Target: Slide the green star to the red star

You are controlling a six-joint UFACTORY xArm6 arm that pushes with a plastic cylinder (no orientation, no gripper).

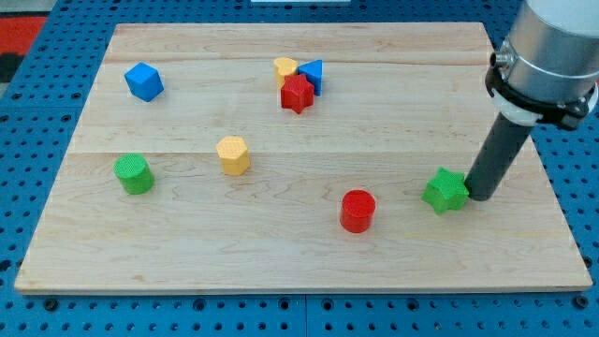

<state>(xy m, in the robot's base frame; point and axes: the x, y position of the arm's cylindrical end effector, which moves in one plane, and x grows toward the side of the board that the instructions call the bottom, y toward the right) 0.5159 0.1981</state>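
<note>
Leaning down from the view's top right, my tip (479, 196) touches the green star (445, 191).

One raised camera looks obliquely down, fairly close, over the whole wooden board (309, 253).

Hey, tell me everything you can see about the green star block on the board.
The green star is a small, chunky star-shaped block in bright, matte green, apparently plastic, lying flat with its star face up. It sits on the pale wooden board toward the view's lower right, to the right of the red cylinder and apart from it. My tip is right against its right side, seemingly touching it. The red star lies far off toward the view's upper left, among a yellow and a blue block.
</note>
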